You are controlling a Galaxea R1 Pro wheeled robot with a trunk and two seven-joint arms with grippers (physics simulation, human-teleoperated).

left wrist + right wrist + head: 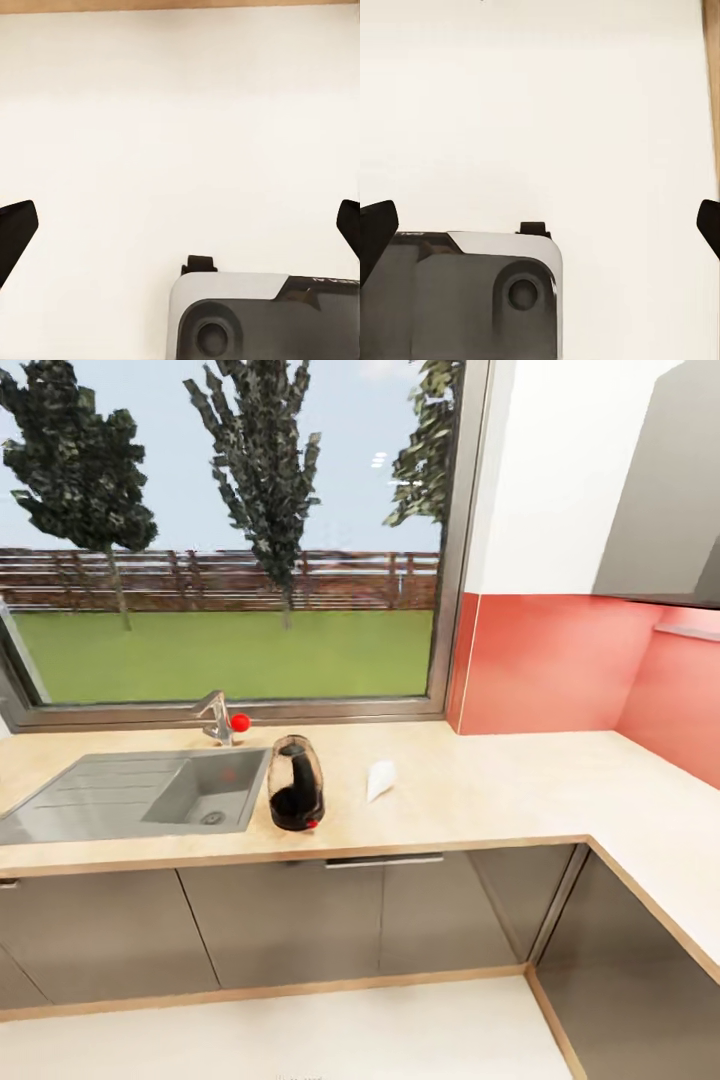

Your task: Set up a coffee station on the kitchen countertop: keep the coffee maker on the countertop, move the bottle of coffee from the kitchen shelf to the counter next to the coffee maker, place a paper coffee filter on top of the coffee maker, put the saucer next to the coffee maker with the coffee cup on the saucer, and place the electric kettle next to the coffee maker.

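Observation:
The kitchen countertop (pixel 480 790) runs below a wide window and turns a corner at the right. On it, just right of the sink, stands the electric kettle (pixel 296 784), glass with a black handle and a red switch. The paper coffee filter (pixel 380 780), a small white piece, lies a short way to the kettle's right. The coffee maker, bottle of coffee, saucer and coffee cup are out of view. My left gripper (pixel 180 229) and right gripper (pixel 540 229) both hang open over pale floor, holding nothing, their dark fingertips (pixel 15 232) far apart.
An inset steel sink (pixel 140 790) with a faucet (pixel 215 717) and a small red ball (pixel 240 722) sits at the counter's left. Grey cabinet fronts (pixel 280 920) run below, a red backsplash (pixel 550 660) and a grey wall cabinet (pixel 670 490) at the right. My grey base (pixel 262 315) shows below the grippers.

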